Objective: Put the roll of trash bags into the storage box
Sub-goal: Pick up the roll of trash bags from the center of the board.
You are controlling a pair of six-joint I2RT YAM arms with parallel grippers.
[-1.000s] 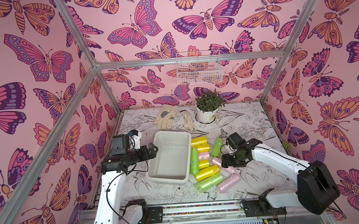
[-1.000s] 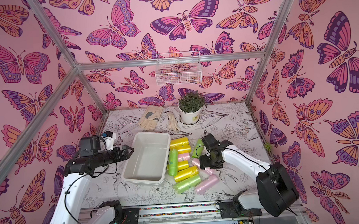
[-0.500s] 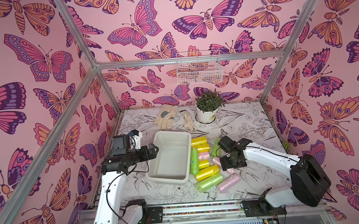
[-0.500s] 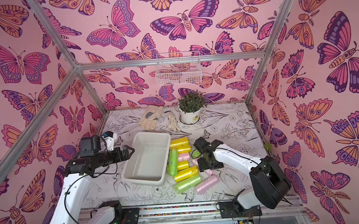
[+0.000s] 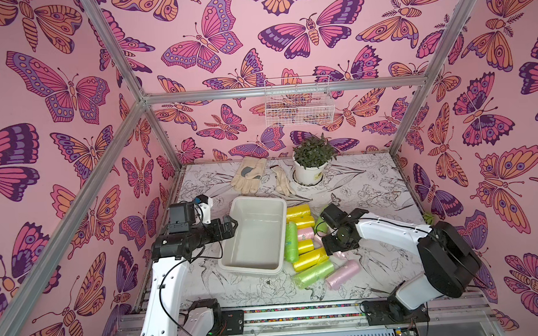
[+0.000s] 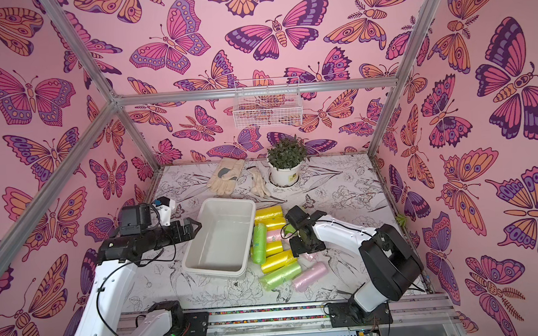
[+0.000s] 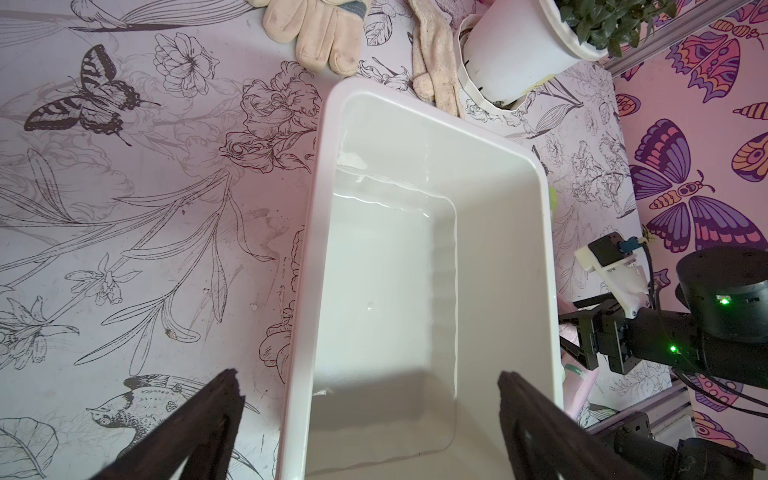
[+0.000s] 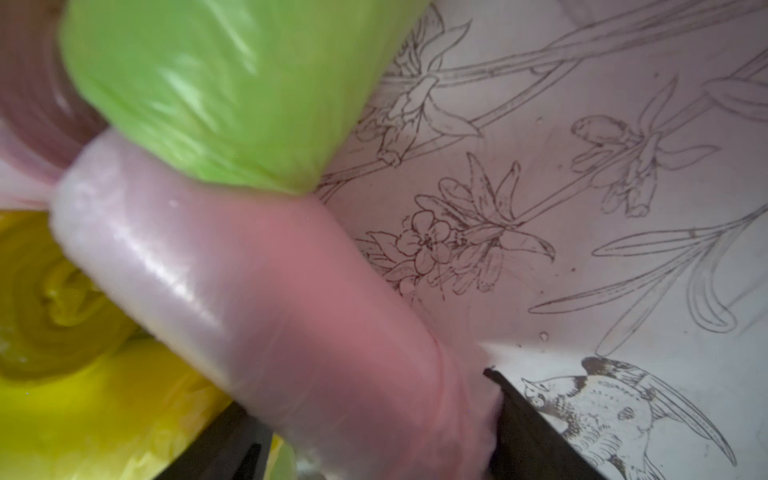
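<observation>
Right gripper point(image 8: 365, 390): jaws astride pink roll point(image 8: 270, 299), amid other rolls point(image 5: 308, 257) beside storage box point(image 5: 249, 270), mid-bench; grip uncertain. Left gripper point(image 7: 368, 374): wide open, empty. Advice: squeeze mid-roll, lift clear of neighbours, release low over box.

Blurred pink roll point(image 8: 270, 299) conceals whether right tool point(image 8: 374, 424) grips it.

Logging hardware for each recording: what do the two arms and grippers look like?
The left arm and right arm have white shells and black joints, with thin black cables running outside. The left gripper and right gripper are black, with flat, tapering fingers. A white camera bracket sits at the left wrist.
</observation>
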